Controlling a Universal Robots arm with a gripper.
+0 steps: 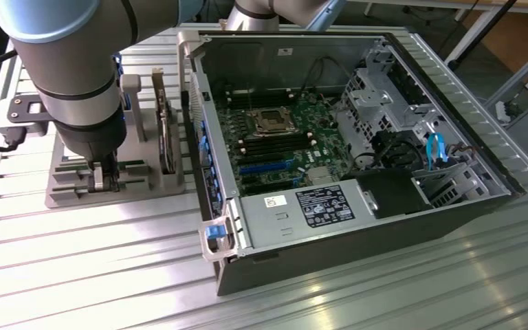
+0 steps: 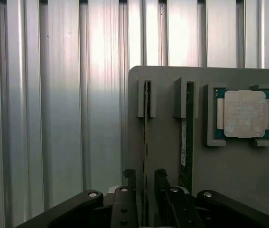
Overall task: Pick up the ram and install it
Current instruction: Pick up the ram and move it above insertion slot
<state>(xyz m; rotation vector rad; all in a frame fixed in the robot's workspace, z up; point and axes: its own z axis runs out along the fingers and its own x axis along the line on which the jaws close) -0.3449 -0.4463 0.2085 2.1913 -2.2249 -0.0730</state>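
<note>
We see the gripper (image 2: 145, 175) low over the near end of the gray holder (image 2: 167, 90), which lies on the ribbed metal table (image 2: 53, 95). Its jaws stand only a little open. The two dark fingers (image 2: 129, 183) are on both sides of the ram (image 2: 146, 128), and a small gap shows at each side, so they are not pressing it. Nothing is lifted.

The ram stands on its edge in the outer slot of the holder, the slot closest to the holder's free side. We see it as a thin line that runs along the holder, with its far end in a small gray bracket. A second stick (image 2: 186, 137) stands in the next slot of the holder, parallel to the ram and near it. Past that second stick, the square silver processor (image 2: 243, 114) lies flat in its own pocket at the far corner of the holder.

In the exterior view the arm (image 1: 71, 69) comes down straight on the holder (image 1: 145, 182), and the gripper (image 1: 104, 180) is between the holder's slots. The open computer case (image 1: 356, 227) stands just beside the holder, on the exterior view's right of it, with its green board (image 1: 287, 148) facing up.
</note>
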